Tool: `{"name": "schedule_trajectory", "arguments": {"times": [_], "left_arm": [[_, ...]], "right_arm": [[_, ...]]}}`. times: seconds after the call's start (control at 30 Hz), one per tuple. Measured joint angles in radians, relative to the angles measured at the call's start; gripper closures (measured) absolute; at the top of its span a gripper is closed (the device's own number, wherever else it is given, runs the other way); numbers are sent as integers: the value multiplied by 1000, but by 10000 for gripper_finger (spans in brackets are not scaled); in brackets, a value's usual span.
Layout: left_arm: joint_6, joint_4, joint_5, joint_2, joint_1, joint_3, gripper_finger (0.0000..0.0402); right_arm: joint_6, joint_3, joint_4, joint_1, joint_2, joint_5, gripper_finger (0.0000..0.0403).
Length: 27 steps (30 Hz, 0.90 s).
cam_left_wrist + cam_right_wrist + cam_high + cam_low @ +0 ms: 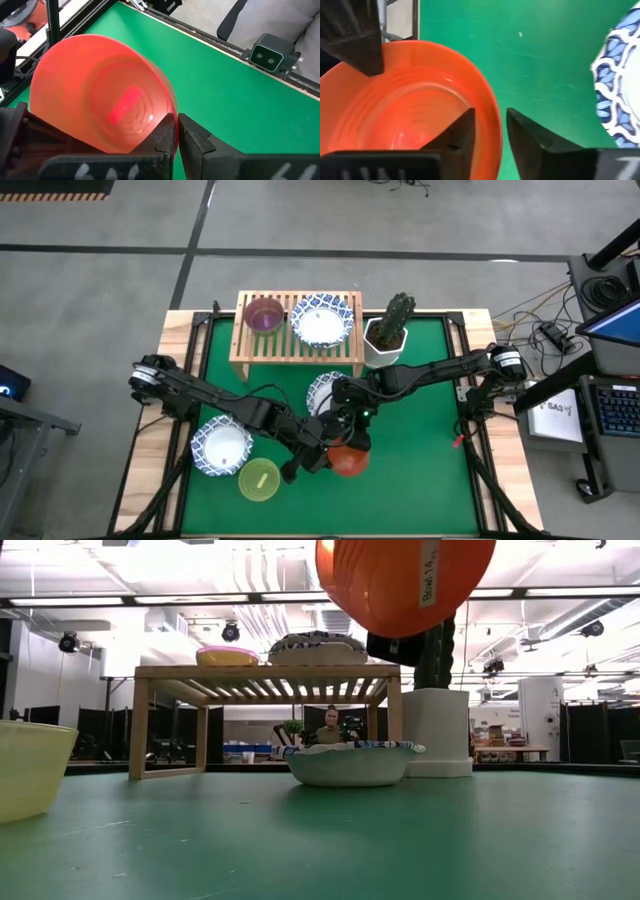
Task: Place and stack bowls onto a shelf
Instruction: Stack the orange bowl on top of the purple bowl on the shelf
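Observation:
A red plastic bowl [348,462] hangs high above the green mat near the table's front middle; it also shows in the low view [405,580]. My left gripper [176,120] is shut on its rim. My right gripper [490,115] is open, with one finger inside and one outside another part of the rim. The wooden shelf [295,352] at the far edge carries a purple bowl [264,315] and a white bowl with a blue rim [321,320]. Two more white-and-blue bowls [322,388] [222,448] and a yellow bowl [260,480] stand on the mat. My left gripper pinches the red bowl's rim [172,107] between its two fingers, one finger inside the bowl and one outside. The bowl is lifted clear of the table. My right gripper's inner finger [462,132] lies close against the bowl's inside wall; whether it touches, I cannot tell.
A white angular pot with a green cactus [388,335] stands right of the shelf. The middle white bowl [350,762] sits between the lifted bowl and the shelf. A person [330,725] sits far behind the table. Open mat lies at the front right.

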Motion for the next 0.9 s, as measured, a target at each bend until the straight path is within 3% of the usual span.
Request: {"name": "schedule_trajectory", "arguments": {"times": [0.27, 0.6, 0.73, 0.9], "left_arm": [[-35, -15, 15, -1, 0, 0, 401], [-97, -113, 4, -10, 0, -4, 401], [-96, -210, -82, -72, -2, 1, 401], [-112, -350, -186, -182, 0, 10, 401]], "right_arm": [[-18, 17, -23, -31, -7, 17, 239], [-33, 20, -24, -46, -121, 17, 232], [-56, 16, -31, -42, -205, 27, 232], [-128, -10, -33, -3, -336, 168, 232]]}}
